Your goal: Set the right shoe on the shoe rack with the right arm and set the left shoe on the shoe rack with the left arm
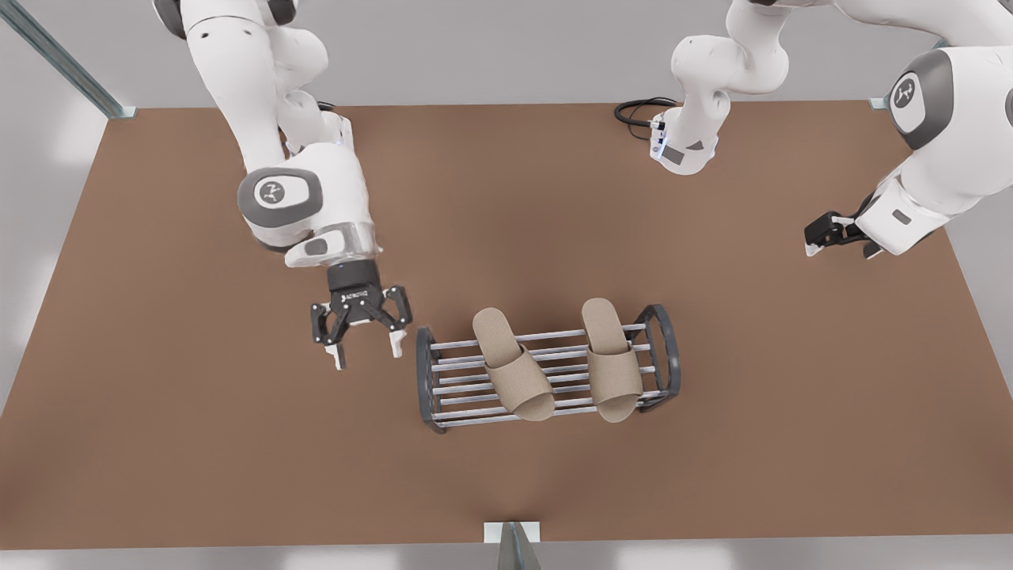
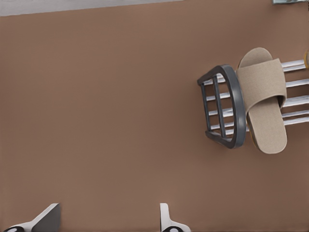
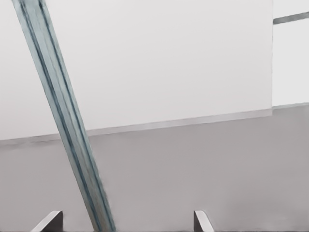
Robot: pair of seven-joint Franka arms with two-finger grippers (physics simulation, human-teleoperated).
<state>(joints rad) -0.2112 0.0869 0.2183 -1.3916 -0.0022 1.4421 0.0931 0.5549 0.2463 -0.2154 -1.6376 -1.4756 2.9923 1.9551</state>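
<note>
The shoe rack (image 1: 467,374), silver bars between dark grey end frames, stands on the brown table. Two beige slippers lie across its bars side by side, one toward the front view's left (image 1: 510,368) and one toward its right (image 1: 611,360). My left gripper (image 1: 360,336) hangs open and holds nothing, just off the rack's end on the front view's left. The left wrist view shows that end frame (image 2: 235,106), the nearer slipper (image 2: 263,99) and my left gripper (image 2: 107,220) with its fingertips spread. My right gripper (image 1: 840,247) waits open near the table edge at the front view's right, away from the rack.
A black cable (image 1: 641,111) loops at the table's far edge. A metal post (image 1: 514,546) stands at the near edge. The right wrist view has my right gripper (image 3: 126,221) facing a slanted metal beam (image 3: 67,121) and a white wall.
</note>
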